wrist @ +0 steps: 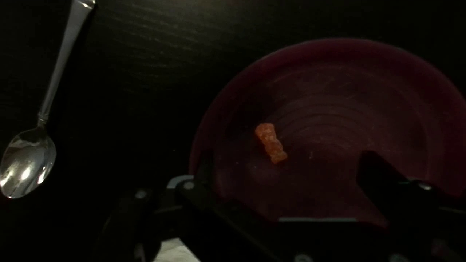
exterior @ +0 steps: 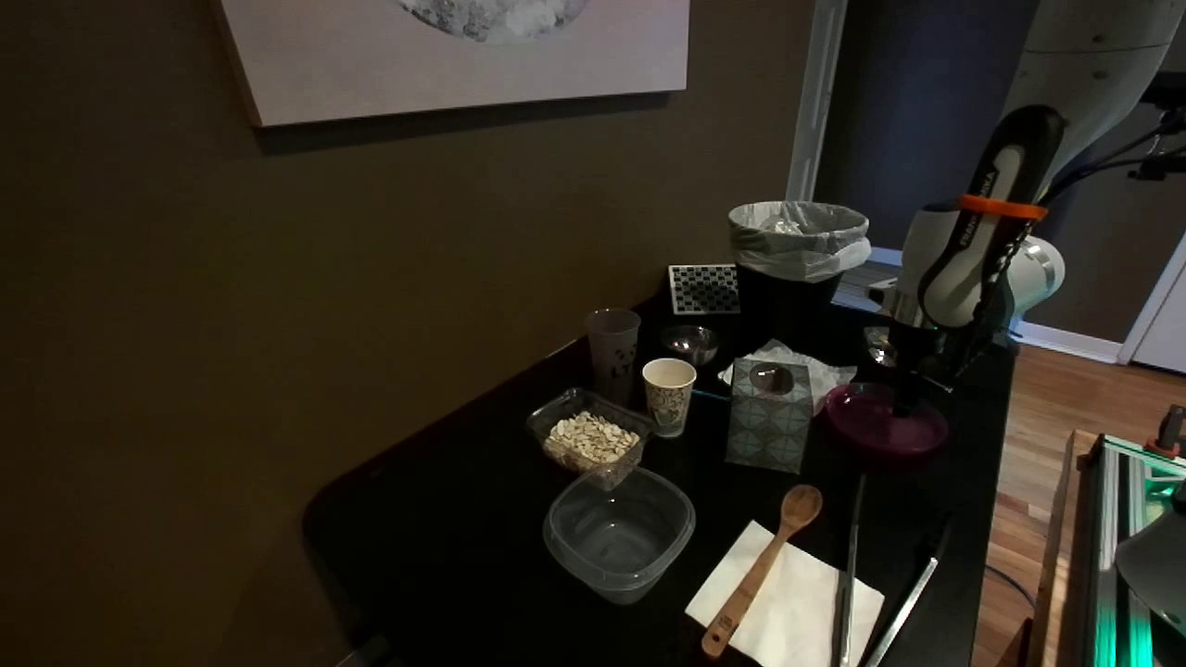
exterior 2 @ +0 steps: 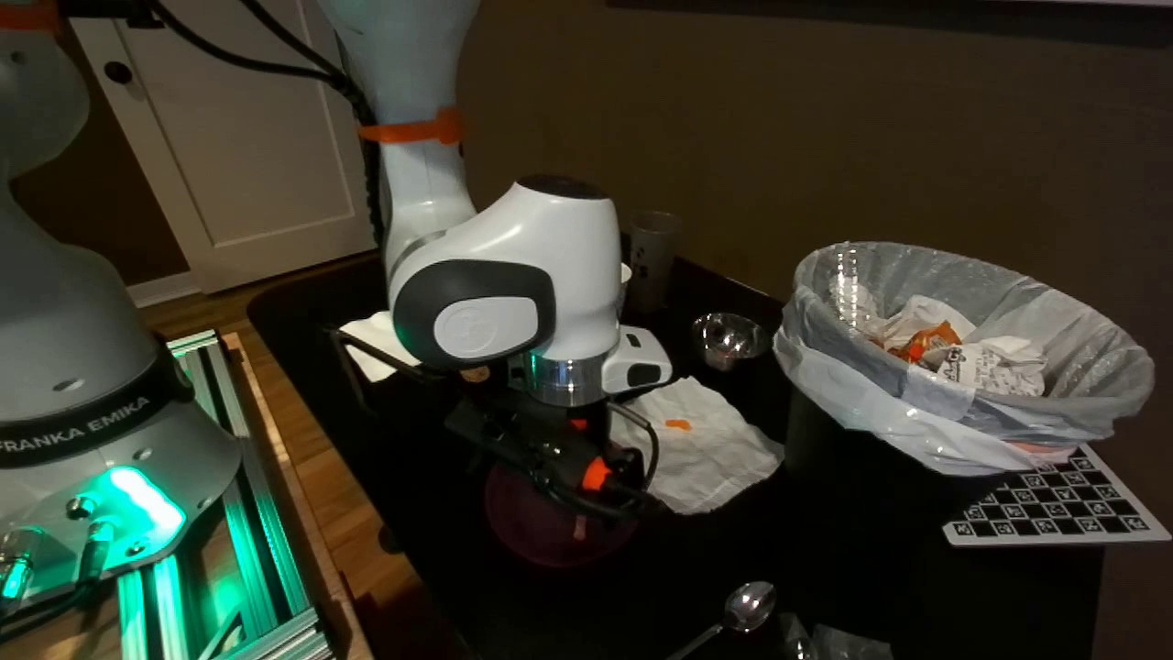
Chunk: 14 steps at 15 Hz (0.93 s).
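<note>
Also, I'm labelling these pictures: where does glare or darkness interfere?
Wrist view: dim overall, the black fingers merging into shadow, glare on the spoon's bowl, but the orange piece on the maroon dish readable; in an exterior view, the green glow on the robot base burns nearly white; in an exterior view, the wall darkens leftward.

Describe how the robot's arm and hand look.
The smooth white, rounded arm has an orange strap, slender black cables and pale FRANKA EMIKA lettering on black. The black, angular mechanical hand has two tapered fingers and small silvery round fittings.
</note>
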Tool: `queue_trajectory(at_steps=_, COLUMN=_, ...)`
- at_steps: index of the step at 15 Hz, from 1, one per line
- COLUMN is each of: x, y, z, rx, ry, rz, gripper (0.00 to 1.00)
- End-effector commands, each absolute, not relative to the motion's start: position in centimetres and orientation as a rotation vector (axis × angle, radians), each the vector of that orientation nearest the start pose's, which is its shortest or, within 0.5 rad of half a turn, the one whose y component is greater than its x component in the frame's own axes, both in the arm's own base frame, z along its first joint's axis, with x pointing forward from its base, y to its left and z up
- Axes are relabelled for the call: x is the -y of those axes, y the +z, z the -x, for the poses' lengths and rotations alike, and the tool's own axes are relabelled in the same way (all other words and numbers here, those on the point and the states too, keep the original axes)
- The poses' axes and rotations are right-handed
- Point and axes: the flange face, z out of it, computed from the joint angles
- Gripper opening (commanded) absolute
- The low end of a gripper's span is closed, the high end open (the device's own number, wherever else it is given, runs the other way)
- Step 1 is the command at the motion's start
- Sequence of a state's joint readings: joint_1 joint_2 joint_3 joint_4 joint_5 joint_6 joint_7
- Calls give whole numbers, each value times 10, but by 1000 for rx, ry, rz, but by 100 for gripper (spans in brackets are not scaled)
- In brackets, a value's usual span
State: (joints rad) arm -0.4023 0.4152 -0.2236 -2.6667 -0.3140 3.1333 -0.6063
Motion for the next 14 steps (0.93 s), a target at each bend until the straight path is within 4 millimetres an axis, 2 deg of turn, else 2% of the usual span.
queue_trajectory(at_steps=1, x=224, y=100, z=-336, rx=555, ry=1, rz=3212, gripper=79)
queue_trajectory(at_steps=2, x=224, y=98, z=-337, rx=558, ry=-4, rz=3206, gripper=66)
queue_trajectory(at_steps=4, x=224, y=94, z=-339, rx=565, ry=-5, rz=3199, gripper=49)
queue_trajectory(at_steps=6, x=224, y=92, z=-341, rx=568, ry=-7, rz=3194, gripper=35)
queue_trajectory(at_steps=7, x=224, y=91, z=-342, rx=571, ry=-8, rz=3192, gripper=38)
queue_trajectory(at_steps=9, x=224, y=89, z=-344, rx=570, ry=-9, rz=3188, gripper=33)
queue_trajectory(at_steps=10, x=225, y=89, z=-344, rx=568, ry=-8, rz=3188, gripper=50)
queue_trajectory(at_steps=11, x=225, y=88, z=-344, rx=568, ry=-7, rz=3188, gripper=52)
queue_trajectory(at_steps=13, x=226, y=88, z=-345, rx=565, ry=-7, rz=3188, gripper=47)
queue_trajectory(at_steps=14, x=226, y=88, z=-345, rx=565, ry=-6, rz=3189, gripper=40)
